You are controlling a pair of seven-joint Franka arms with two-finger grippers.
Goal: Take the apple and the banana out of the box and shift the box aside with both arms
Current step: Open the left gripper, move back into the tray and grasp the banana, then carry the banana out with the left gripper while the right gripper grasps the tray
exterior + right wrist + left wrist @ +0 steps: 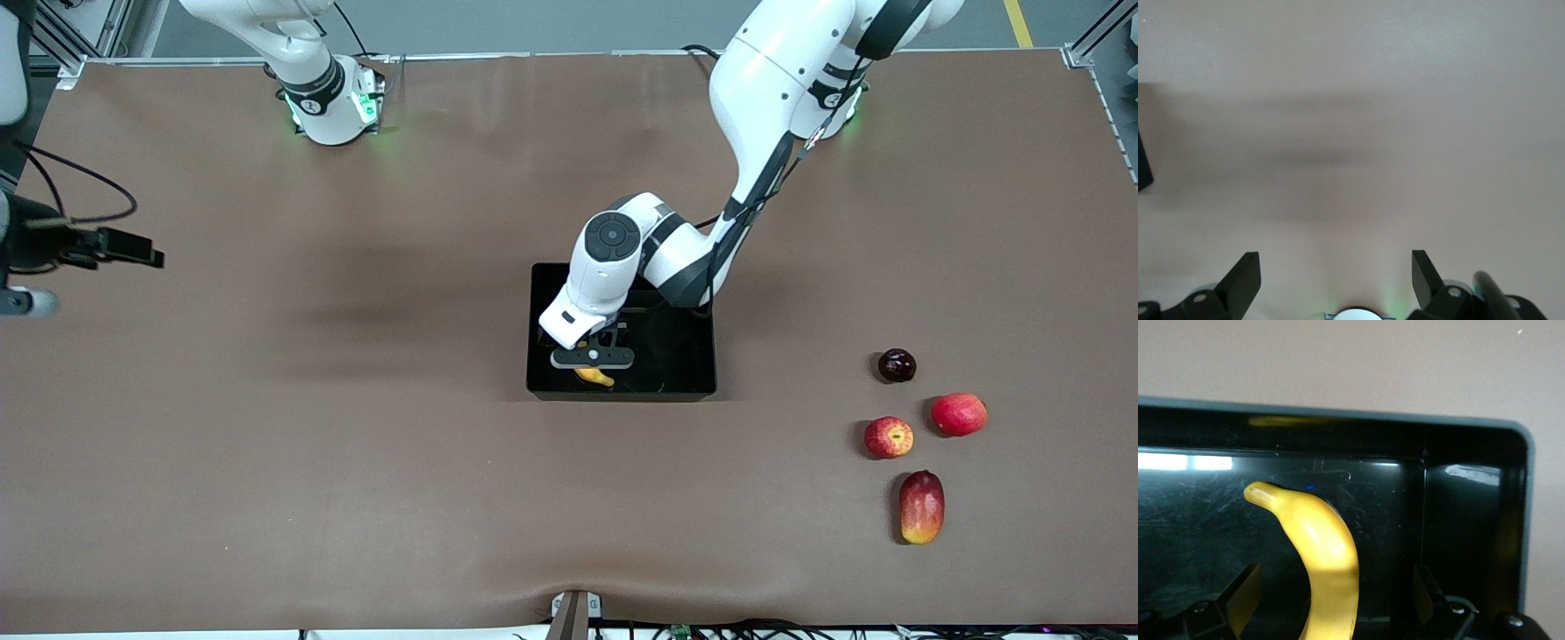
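The black box (pixel 676 388) sits mid-table. The yellow banana (pixel 597 377) lies inside it, at the wall nearer the front camera. My left gripper (pixel 593 359) is down in the box, open, its fingers astride the banana without touching it. In the left wrist view the banana (pixel 1321 553) runs between the spread fingers (pixel 1245 600) on the box floor (pixel 1391 513). The red apple (pixel 888 437) with yellow streaks lies on the table toward the left arm's end. My right gripper (pixel 133 249) is moving, open and empty, high over the right arm's end of the table; it also shows in the right wrist view (pixel 1336 277).
A dark plum (pixel 896 364), a pink-red round fruit (pixel 958 414) and a red-yellow mango (pixel 921 507) lie around the apple. The brown table (pixel 356 444) is bare between the box and the right arm's end.
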